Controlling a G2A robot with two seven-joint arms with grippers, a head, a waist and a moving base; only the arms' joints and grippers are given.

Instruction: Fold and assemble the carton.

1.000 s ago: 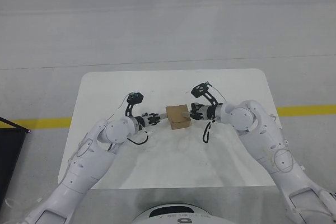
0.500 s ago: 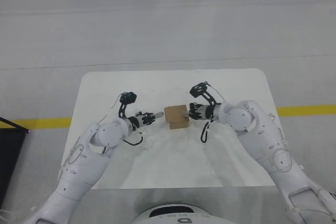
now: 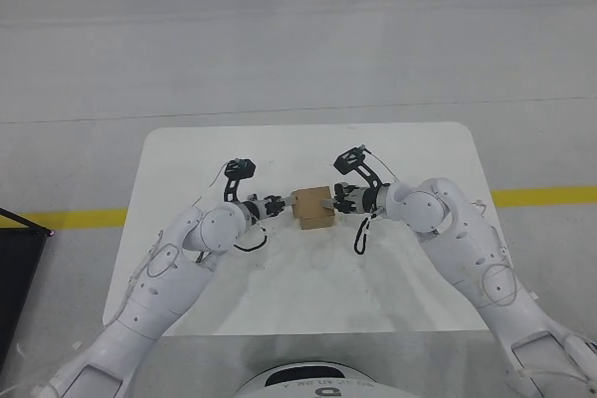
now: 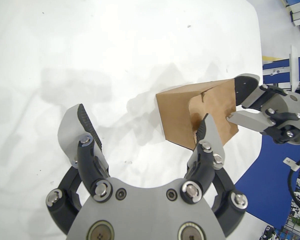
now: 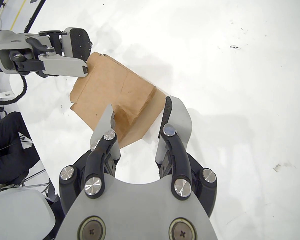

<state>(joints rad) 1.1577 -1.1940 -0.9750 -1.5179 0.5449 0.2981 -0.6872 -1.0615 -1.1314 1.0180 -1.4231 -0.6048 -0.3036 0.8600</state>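
carton (image 3: 312, 208): a small brown box, partly formed, resting on the table (image 3: 308, 289) between my two sets of jaws, one end toward each.
left gripper (image 4: 142, 116): my jaws stand wide apart, clamped on nothing. One fingertip (image 4: 206, 126) touches the carton's near face, and the other hangs over bare table, well out to the side.
right gripper (image 5: 139, 104): these jaws are apart too. The carton's near corner sits between them, with one finger over its top panel and the other just beside its side wall. I cannot tell whether either presses.
why so: I judge that I brace the carton from opposite ends so it cannot slide while a panel is pushed home. Open jaws let one finger push without pinching the board.
edges: the end toward my left jaws shows a notched flap edge (image 5: 77, 96). A crease runs across the top toward my right jaws. A finger catching that flap could tear it, I think.
open room: bare table lies outside both sets of jaws on every side, and its rim is well away.
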